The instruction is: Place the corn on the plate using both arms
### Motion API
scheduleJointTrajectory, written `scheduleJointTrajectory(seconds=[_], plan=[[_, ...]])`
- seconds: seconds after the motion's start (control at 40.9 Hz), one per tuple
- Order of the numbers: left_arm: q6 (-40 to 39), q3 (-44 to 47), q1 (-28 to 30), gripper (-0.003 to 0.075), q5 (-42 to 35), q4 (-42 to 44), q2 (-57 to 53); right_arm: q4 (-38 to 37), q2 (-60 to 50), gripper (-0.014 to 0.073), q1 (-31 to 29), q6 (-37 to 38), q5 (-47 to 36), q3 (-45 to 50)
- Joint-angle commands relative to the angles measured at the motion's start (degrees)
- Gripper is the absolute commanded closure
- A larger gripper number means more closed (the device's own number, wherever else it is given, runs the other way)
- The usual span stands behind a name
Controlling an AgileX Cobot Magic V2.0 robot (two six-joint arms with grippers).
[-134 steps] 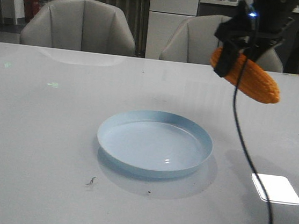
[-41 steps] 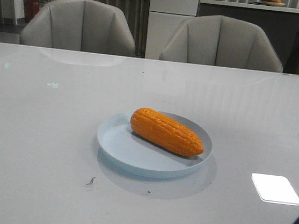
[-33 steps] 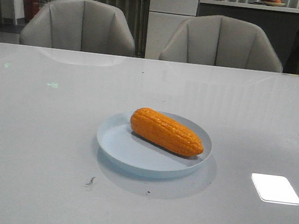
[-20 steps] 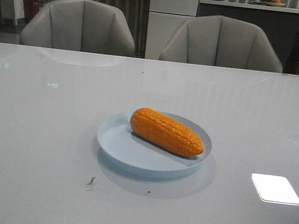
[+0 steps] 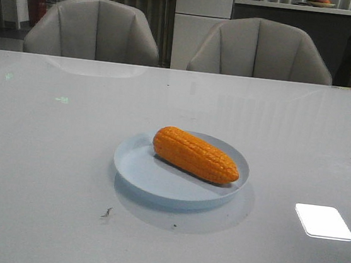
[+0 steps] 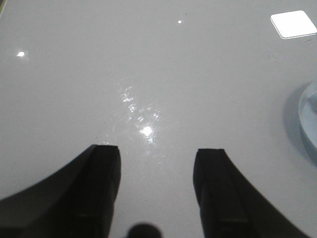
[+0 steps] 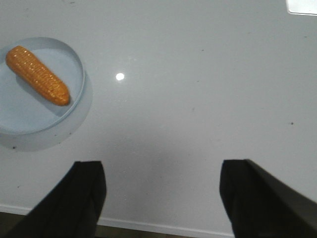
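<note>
Since a few seconds ago the orange-yellow, bumpy-kernelled corn cob (image 5: 195,155) has gone from hanging in the right arm's grip above the glossy white surface (image 5: 46,155) to lying on its side inside the round, shallow pale-blue plate (image 5: 138,168), and that arm has left the front view. Both the left gripper (image 6: 156,171) and right gripper (image 7: 161,186) now hang over bare surface, fingers apart and holding nothing. Little can go wrong, though the tapered cob lies diagonally, tip near the low rim, so a knock could roll it off.
</note>
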Motion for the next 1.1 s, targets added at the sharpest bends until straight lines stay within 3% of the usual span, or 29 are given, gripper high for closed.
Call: scheduleJointTrajectory(seconds=[0.0, 0.734, 0.808, 1.028, 1.077], plan=[[-0.7, -1.5, 0.1, 0.0321, -3.8, -0.1, -0.4, 0.6, 0.5, 0.0011, 0.5, 0.1, -3.9, -1.5], [-0.7, -1.5, 0.3, 0.0325, -3.9, -1.9, -1.0, 0.6, 0.5, 0.0011, 0.4, 0.1, -3.8, -1.5], [0.0, -1.5, 0.9, 0.0363, -3.8, -4.2, -3.0, 0.6, 0.5, 0.0011, 0.4, 0.1, -3.8, -1.5], [0.1, -1.2, 4.0, 0.0615, -2.9, -9.1, -11.0, 0.6, 0.5, 0.0011, 0.4, 0.1, -3.8, -1.5], [0.1, -0.1, 4.3, 0.0633, -3.3, -9.1, -13.0, 0.6, 0.5, 0.0011, 0.4, 0.1, -3.8, -1.5]])
